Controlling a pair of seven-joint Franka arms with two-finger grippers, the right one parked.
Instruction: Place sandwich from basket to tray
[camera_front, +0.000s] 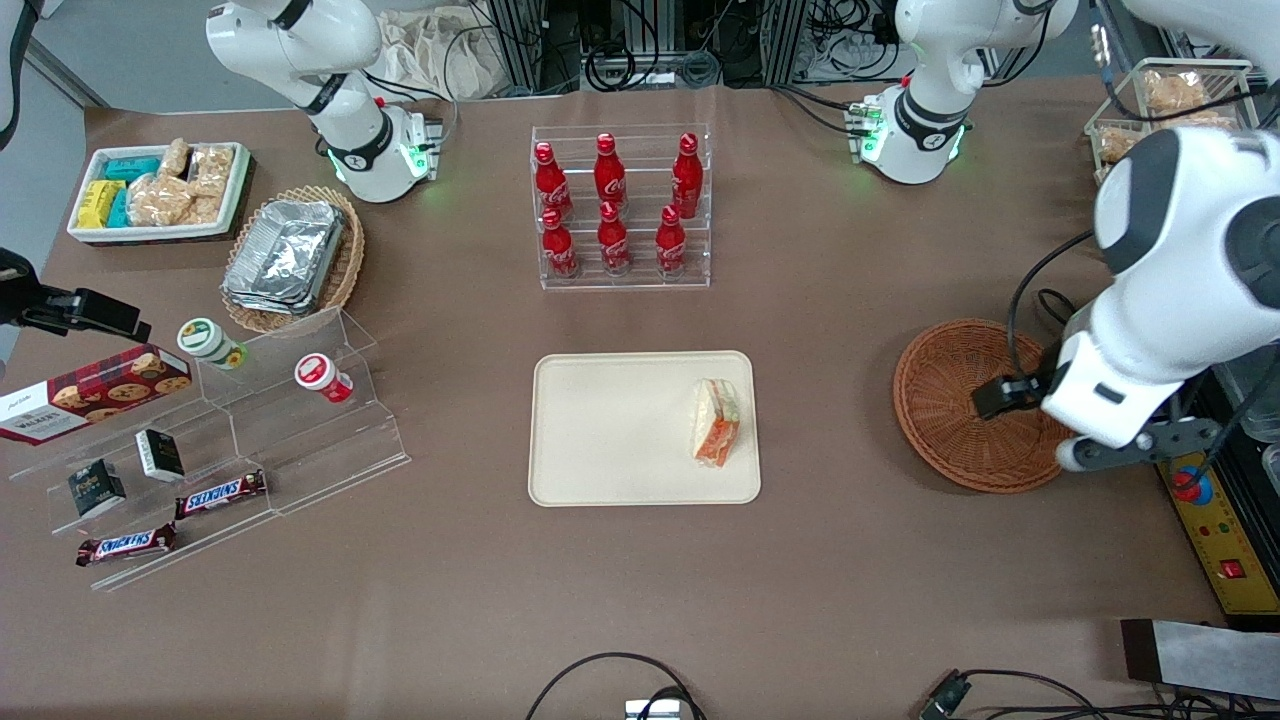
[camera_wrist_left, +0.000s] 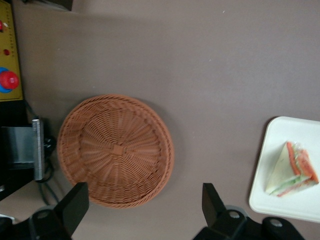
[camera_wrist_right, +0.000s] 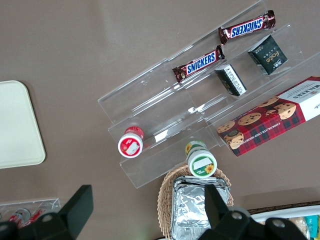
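One sandwich (camera_front: 717, 422), wrapped in clear film, lies on the cream tray (camera_front: 610, 430) near its edge toward the working arm's end, and the round wicker basket (camera_wrist_left: 115, 150) below me holds nothing. My gripper (camera_wrist_left: 145, 212) hangs above the basket's rim, fingers spread wide, gripping nothing. I judge that wedge light, soft and easily crushed, its film slippery, so a gentle pinch across the flat bread faces, away from the orange-and-green filling edge, would suit.
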